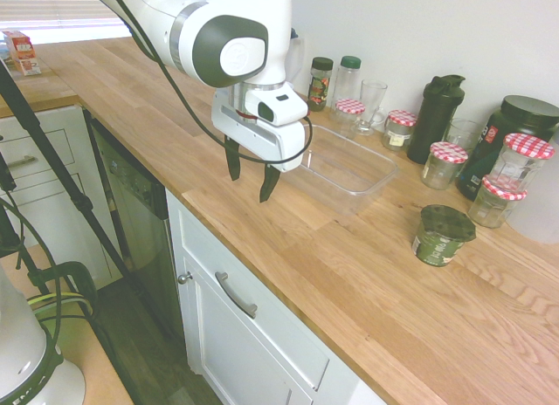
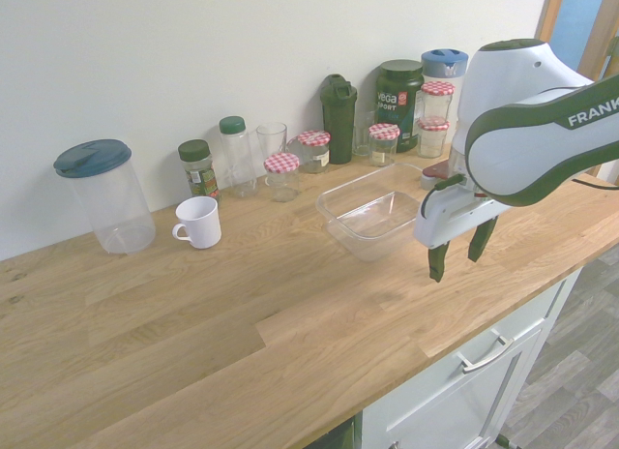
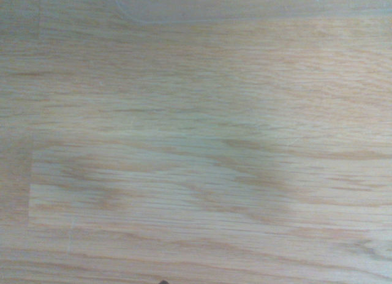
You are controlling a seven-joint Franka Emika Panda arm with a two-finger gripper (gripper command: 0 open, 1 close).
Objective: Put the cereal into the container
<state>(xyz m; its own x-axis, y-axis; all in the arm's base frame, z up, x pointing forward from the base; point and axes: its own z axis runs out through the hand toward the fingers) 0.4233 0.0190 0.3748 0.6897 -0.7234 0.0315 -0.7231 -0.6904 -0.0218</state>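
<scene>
The cereal point(image 1: 443, 235), a squat dark green cup with a crinkled lid, stands upright on the wooden counter to the right of the container point(image 1: 349, 168). That container point(image 2: 372, 215) is a shallow clear tub and holds nothing. My gripper point(image 1: 249, 188) hangs open and empty above the bare counter, just off the container's front-left side and far from the cereal. From the other side, the gripper point(image 2: 455, 265) hovers near the counter's front edge, and the arm hides the cereal. The wrist view shows wood grain and the container's edge point(image 3: 184, 5).
Along the wall stand jars with red-checked lids point(image 1: 448, 164), a black shaker bottle point(image 1: 435, 117), a drinking glass point(image 1: 371, 104) and spice bottles point(image 1: 320, 82). Further along are a white mug point(image 2: 198, 222) and a big clear pitcher point(image 2: 104, 195). The counter's front edge point(image 1: 262, 274) is close.
</scene>
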